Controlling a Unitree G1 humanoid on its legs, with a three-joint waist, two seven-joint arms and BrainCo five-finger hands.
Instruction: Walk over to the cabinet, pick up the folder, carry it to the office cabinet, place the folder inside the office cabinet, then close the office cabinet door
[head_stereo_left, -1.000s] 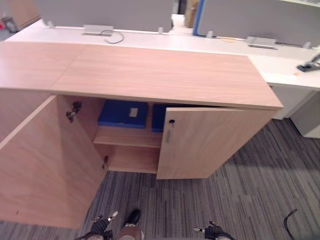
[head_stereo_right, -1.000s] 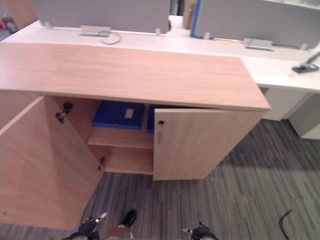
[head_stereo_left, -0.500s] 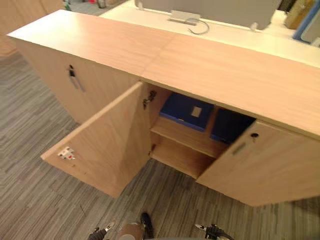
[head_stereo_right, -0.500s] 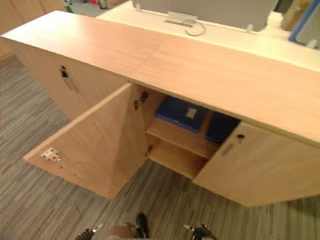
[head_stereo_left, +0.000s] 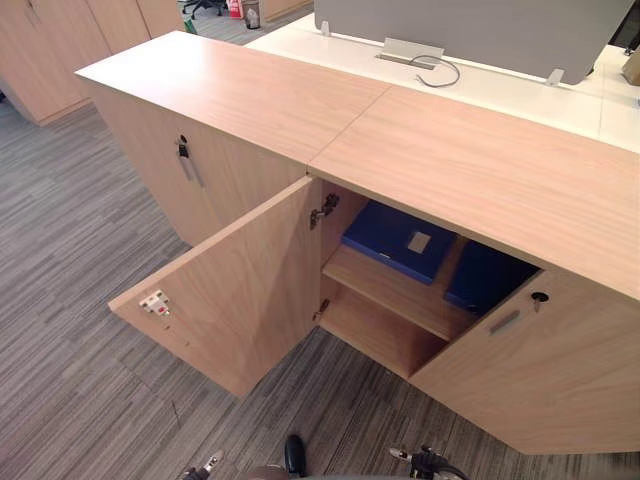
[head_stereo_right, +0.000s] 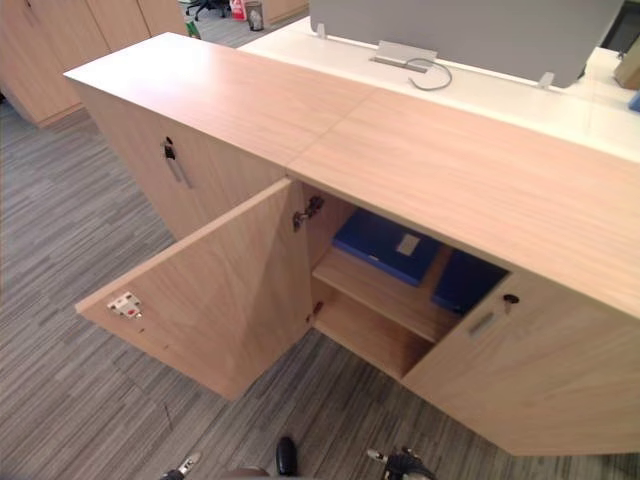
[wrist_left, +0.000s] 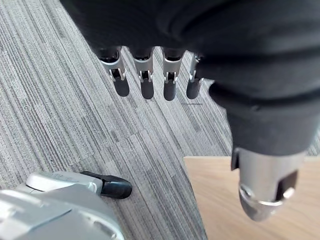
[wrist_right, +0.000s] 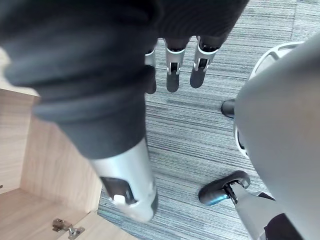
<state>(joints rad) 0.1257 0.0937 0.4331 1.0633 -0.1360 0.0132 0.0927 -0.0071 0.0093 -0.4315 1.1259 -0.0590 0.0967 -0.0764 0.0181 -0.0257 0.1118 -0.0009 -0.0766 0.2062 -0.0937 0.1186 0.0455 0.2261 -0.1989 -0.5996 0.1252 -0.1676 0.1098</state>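
Left hand (wrist_left: 146, 75): fingers straight, holding nothing, hanging over the carpet (wrist_left: 65, 105) in front of the office cabinet (head_stereo_left: 470, 170). The cabinet's left door (head_stereo_left: 240, 290) is swung wide open. Folder (head_stereo_left: 395, 240): blue, white label, lying flat on the cabinet's upper shelf (head_stereo_left: 400, 298) behind that open door. A second blue folder (head_stereo_left: 485, 280) lies just beside it, further right. The cabinet's right door (head_stereo_left: 540, 370) is closed. Right hand (wrist_right: 172, 75): fingers straight, empty, over carpet before the cabinet.
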